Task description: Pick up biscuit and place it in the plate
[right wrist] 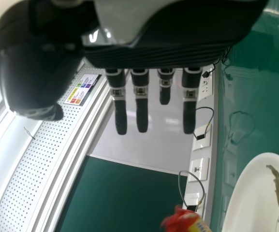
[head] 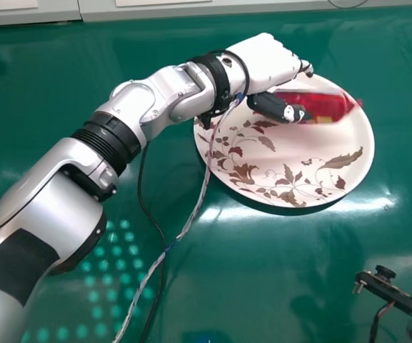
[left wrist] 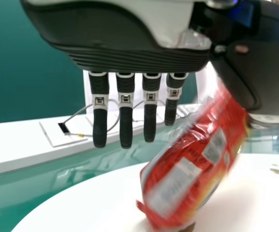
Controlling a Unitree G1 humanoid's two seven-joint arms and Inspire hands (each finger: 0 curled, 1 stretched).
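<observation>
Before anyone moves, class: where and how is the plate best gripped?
Probably by the near rim of the plate, from the robot's side, thumb above and fingers beneath: that curved edge looks raised off the table, while the left hand and red biscuit packet are over the far part.

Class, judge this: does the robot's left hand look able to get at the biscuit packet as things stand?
Yes, most likely. The left hand is over the plate, its fingers straight, with the red biscuit packet right by its thumb; nothing seems to block the way.
</observation>
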